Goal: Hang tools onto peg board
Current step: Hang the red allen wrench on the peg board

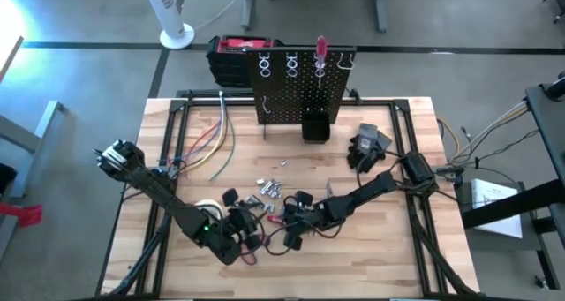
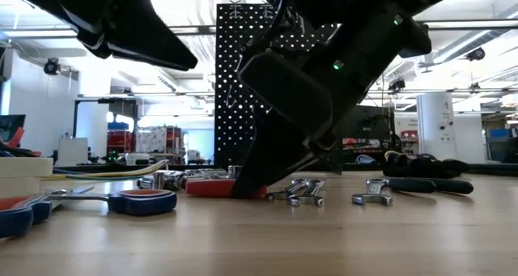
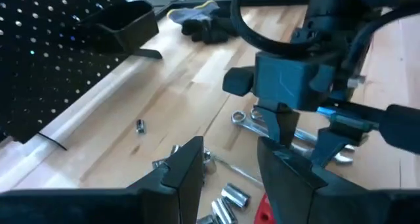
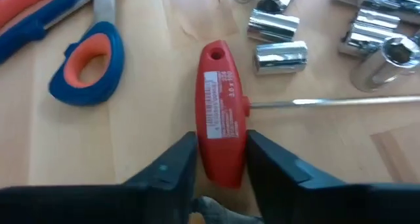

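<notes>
**A:** Tools lay scattered near the front of the bench (image 1: 159, 116), and the one in hand was the red T-handle driver (image 4: 222, 122): it lay flat on the wood, its thin steel shaft running off sideways toward the silver sockets (image 4: 279, 40). The right claw (image 4: 220, 161) had its fingers on either side of the red handle, pressed against it as far as could be seen, so this looked like the pick-up step.

**B:** And the left claw (image 3: 230, 168)?

**A:** Raised above the bench close by, fingers apart with nothing between them (waiting, I judged). The blue-and-orange scissors (image 4: 85, 63) lay just beside the driver, untouched.

**B:** Where was the peg board (image 1: 296, 85)?

**A:** Upright at the far edge of the bench, well apart from the pile, with one red-handled tool (image 1: 321, 49) already hanging at its top and ring hooks (image 1: 265, 64) free next to it.

**B:** So what did the next move call for?

**A:** A firm hold, a straight lift clear of the sockets, then a carry to a free hook, keeping the handle from twisting
</notes>
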You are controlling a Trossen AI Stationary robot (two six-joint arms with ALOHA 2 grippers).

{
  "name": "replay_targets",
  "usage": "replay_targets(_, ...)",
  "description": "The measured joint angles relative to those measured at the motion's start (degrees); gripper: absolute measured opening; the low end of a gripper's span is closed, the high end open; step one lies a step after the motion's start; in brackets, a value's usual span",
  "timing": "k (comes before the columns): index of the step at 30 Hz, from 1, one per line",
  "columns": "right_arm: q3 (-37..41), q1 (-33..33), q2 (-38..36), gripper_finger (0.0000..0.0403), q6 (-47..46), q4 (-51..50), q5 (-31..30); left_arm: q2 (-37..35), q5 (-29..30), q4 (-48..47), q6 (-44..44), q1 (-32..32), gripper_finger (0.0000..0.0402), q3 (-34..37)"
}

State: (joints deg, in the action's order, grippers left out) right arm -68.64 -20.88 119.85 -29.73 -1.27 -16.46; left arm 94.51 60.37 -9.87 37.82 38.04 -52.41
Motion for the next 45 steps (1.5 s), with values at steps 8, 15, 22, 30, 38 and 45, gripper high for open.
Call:
replay_targets(8,0.3,-0.1,-3.7,0.0051,1.3,-3.6,6.2,-2.2,-0.3,-0.4,-1.0,0.1,0.0135,0.0)
replay_targets(15,0.9,-0.1,-12.1,0.0051,3.1,-7.8,9.7,-7.3,-0.2,-1.7,-6.2,0.2,0.0132,-0.1)
replay_targets(22,3.6,1.6,-24.2,0.0051,4.3,-9.4,17.9,-10.4,-1.4,0.9,-13.2,0.4,0.0108,-0.1)
replay_targets(30,7.9,5.2,-33.7,0.0051,2.2,-8.5,30.1,-10.5,-5.9,17.3,-35.2,-0.1,0.0137,-0.1)
replay_targets(38,8.9,8.3,-34.5,0.0051,-2.7,-4.5,37.9,-10.3,-15.2,28.8,-43.1,-1.6,0.0205,-0.1)
replay_targets(45,9.0,10.7,-34.4,0.0051,-6.6,0.0,41.5,-10.3,-18.0,30.4,-45.5,-1.7,0.0233,-0.1)
